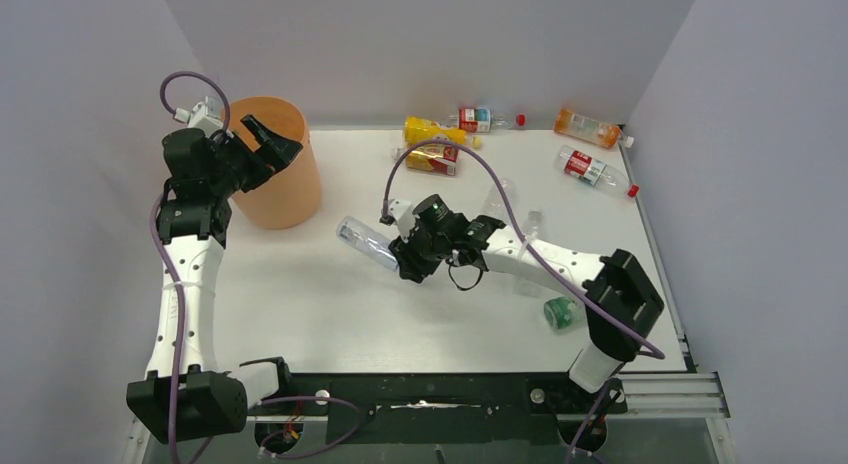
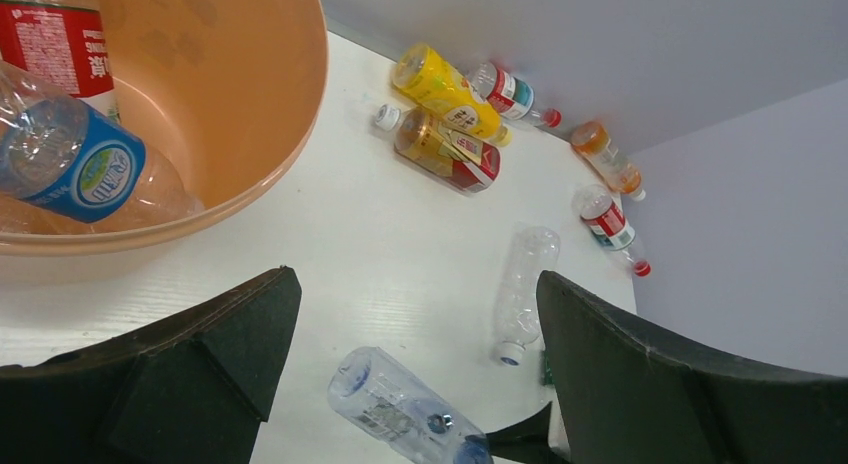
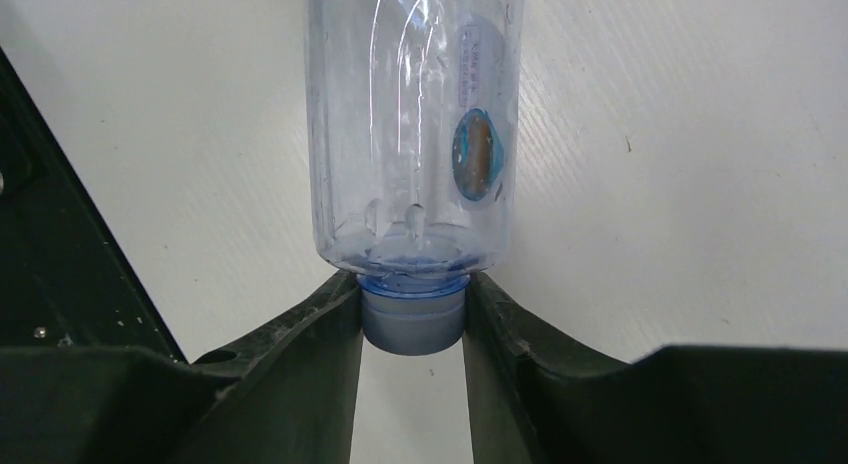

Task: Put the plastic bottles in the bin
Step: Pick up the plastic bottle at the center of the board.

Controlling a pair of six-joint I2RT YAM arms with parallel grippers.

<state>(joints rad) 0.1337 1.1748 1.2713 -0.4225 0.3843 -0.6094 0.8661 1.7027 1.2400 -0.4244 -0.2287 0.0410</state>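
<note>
The peach-orange bin (image 1: 285, 179) stands at the back left. My left gripper (image 1: 272, 144) hovers over its rim, open and empty. In the left wrist view the bin (image 2: 255, 124) holds a blue-labelled bottle (image 2: 85, 169) and a red-labelled bottle (image 2: 55, 44). At mid-table my right gripper (image 1: 402, 256) is shut on the blue cap of a clear bottle (image 1: 365, 242), which juts out to the left. The right wrist view shows that bottle (image 3: 415, 124) with its cap pinched between the fingers (image 3: 330, 334). The left wrist view also shows it below the open left gripper (image 2: 418, 279) as a clear bottle (image 2: 400, 409).
Loose bottles lie at the back: a yellow one (image 1: 435, 132), a brown one with a red label (image 1: 432, 159), a red-labelled one (image 1: 485, 118), an orange one (image 1: 588, 128) and another red-labelled one (image 1: 590, 169). A clear bottle (image 1: 500, 199) and a green-labelled bottle (image 1: 562, 312) lie by the right arm.
</note>
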